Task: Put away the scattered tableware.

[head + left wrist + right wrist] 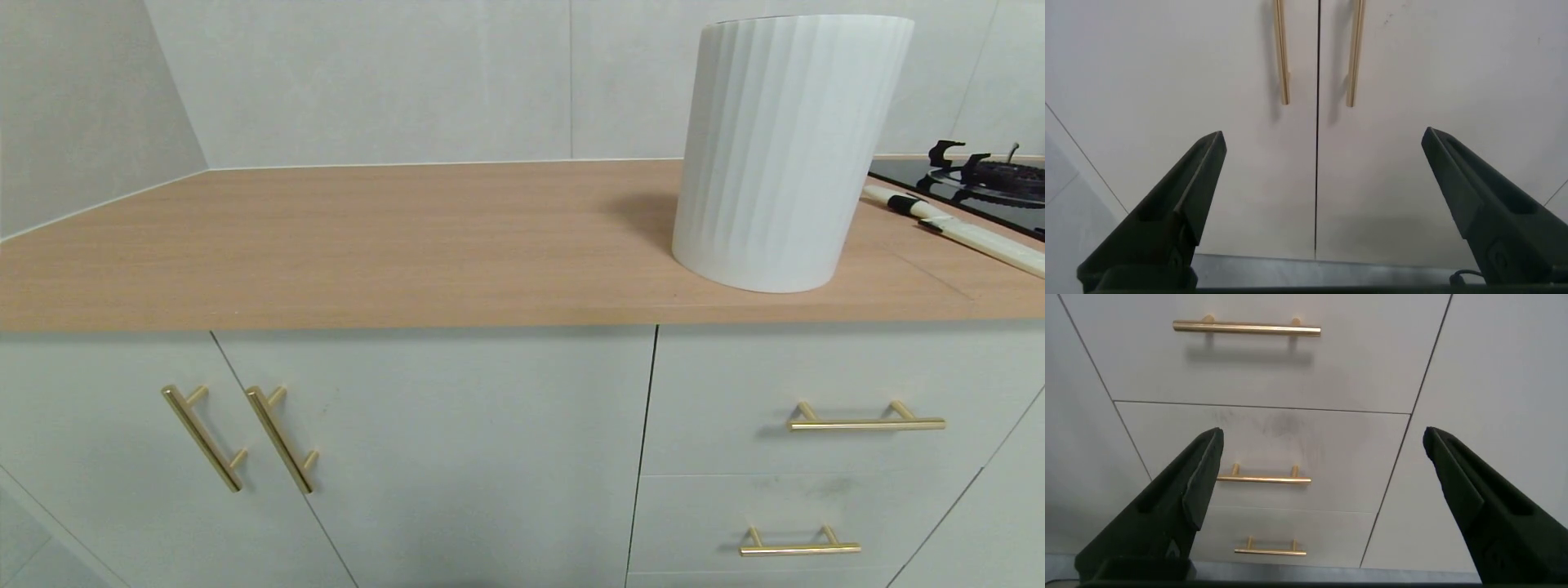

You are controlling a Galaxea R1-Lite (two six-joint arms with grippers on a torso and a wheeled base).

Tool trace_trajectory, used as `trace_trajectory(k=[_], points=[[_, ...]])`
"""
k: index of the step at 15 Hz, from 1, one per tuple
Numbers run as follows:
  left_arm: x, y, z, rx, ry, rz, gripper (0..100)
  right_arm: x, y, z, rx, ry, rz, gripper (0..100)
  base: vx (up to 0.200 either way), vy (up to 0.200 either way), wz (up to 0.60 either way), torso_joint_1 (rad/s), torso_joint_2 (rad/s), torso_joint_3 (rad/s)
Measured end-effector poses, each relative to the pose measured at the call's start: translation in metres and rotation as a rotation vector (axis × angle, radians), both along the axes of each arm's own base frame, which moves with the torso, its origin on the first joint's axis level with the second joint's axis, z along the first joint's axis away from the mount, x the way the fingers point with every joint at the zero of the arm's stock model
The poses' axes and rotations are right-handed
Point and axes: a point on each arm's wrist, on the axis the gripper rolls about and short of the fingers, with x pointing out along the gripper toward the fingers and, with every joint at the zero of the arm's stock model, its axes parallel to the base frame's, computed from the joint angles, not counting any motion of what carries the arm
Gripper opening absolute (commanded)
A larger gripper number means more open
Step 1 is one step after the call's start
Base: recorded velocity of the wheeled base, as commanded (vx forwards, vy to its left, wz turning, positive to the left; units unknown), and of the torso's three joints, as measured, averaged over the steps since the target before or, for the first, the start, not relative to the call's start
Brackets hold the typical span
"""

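Note:
A tall white ribbed holder (784,155) stands on the wooden countertop (367,245) toward the right. Beside it, at the right edge, lie cream-coloured utensils with black bands (955,224), next to the stove. My left gripper (1323,143) is open and low, facing the two cabinet doors (1315,180) with gold handles. My right gripper (1323,441) is open too, facing the drawer fronts (1266,449). Nothing is between either pair of fingers.
A black cooktop with a burner grate (988,175) sits at the far right of the counter. Tiled walls close the back and left. Below the counter are two doors (245,441) and stacked drawers with gold handles (865,423).

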Motion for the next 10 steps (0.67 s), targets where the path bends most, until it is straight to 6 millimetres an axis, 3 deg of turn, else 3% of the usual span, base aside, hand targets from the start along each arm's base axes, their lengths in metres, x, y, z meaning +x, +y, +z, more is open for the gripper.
trace_trajectory(k=[1, 3, 10], points=[[0.0, 0.0, 0.0, 0.0, 0.0, 0.0, 100, 0.0, 0.0, 0.0, 0.0, 0.0, 0.0, 100, 0.0, 0.0, 0.0, 0.0, 0.0, 0.0], [0.0, 0.0, 0.0, 0.0, 0.0, 0.0, 100, 0.0, 0.0, 0.0, 0.0, 0.0, 0.0, 100, 0.0, 0.0, -0.6, 0.002, 0.0, 0.002], [0.0, 0.0, 0.0001, 0.0, -0.001, 0.0, 100, 0.0, 0.0, 0.0, 0.0, 0.0, 0.0, 100, 0.0, 0.0, 0.0, 0.0, 0.0, 0.0]])
